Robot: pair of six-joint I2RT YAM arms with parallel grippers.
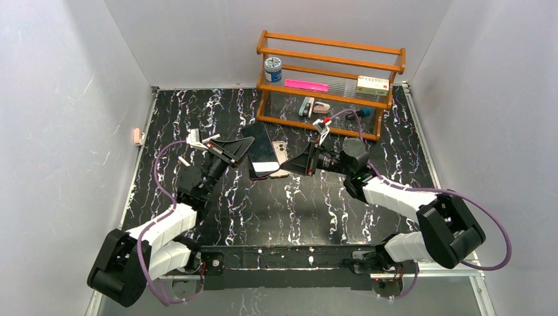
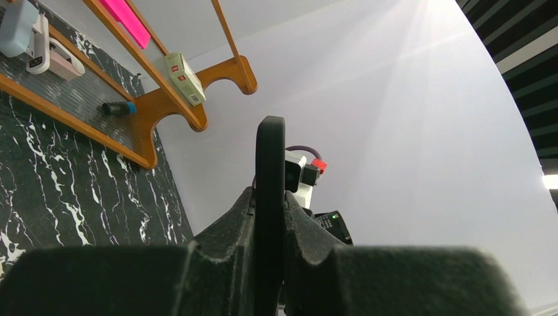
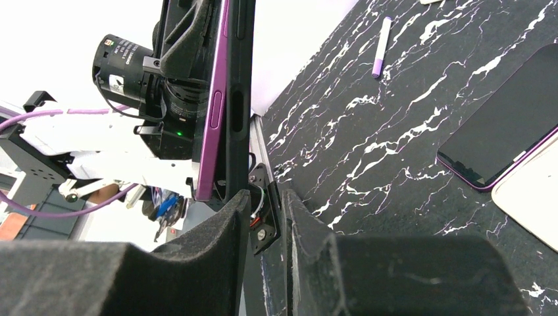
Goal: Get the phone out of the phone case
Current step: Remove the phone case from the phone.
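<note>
Phone (image 3: 216, 108) in black phone case (image 3: 239, 99): held on edge above the table (image 1: 296, 210), clamped by the left gripper (image 1: 243, 147). Right gripper (image 1: 294, 164): fingers a narrow slit apart at the case's lower end; grip cannot be told. Open tabletop on the near side; second phone (image 3: 500, 131) lies flat alongside. Screen unseen in the edge-on wrist views.

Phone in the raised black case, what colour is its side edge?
Purple, clearest in the right wrist view, where the phone sits against the case.

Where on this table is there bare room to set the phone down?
Bare marble: the near strip between the arm bases and the jaws, and the far-left corner beside the wooden rack. Crowded: the centre, where both sets of jaws flank two phones and a beige case.
</note>
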